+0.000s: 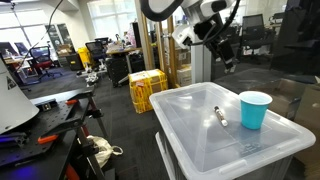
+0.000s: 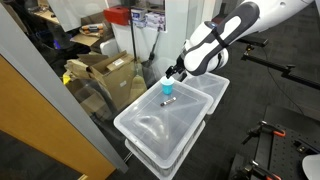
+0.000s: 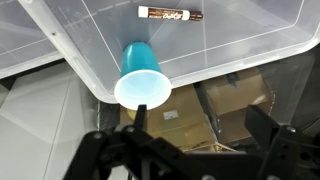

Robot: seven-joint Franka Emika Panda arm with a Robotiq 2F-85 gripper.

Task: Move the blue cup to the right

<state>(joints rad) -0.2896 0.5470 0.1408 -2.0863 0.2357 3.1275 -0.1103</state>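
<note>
The blue cup [image 1: 255,109] stands upright near a corner of a clear plastic bin lid [image 1: 195,145]. It also shows in the other exterior view [image 2: 167,87] and in the wrist view [image 3: 138,75], rim toward the camera. A white-and-brown marker [image 1: 221,116] lies on the lid beside it, also seen in the wrist view [image 3: 170,14]. My gripper [image 1: 228,60] hangs above and behind the cup, apart from it. In the wrist view the gripper [image 3: 200,135] is open and empty, and the cup lies by its left finger, not between the jaws.
The bin [image 2: 160,130] is stacked on another bin. Cardboard boxes [image 2: 105,75] sit on the floor beyond the bin's edge, also seen in the wrist view [image 3: 235,105]. Yellow crates [image 1: 147,90] stand behind. A workbench [image 1: 40,110] holds tools.
</note>
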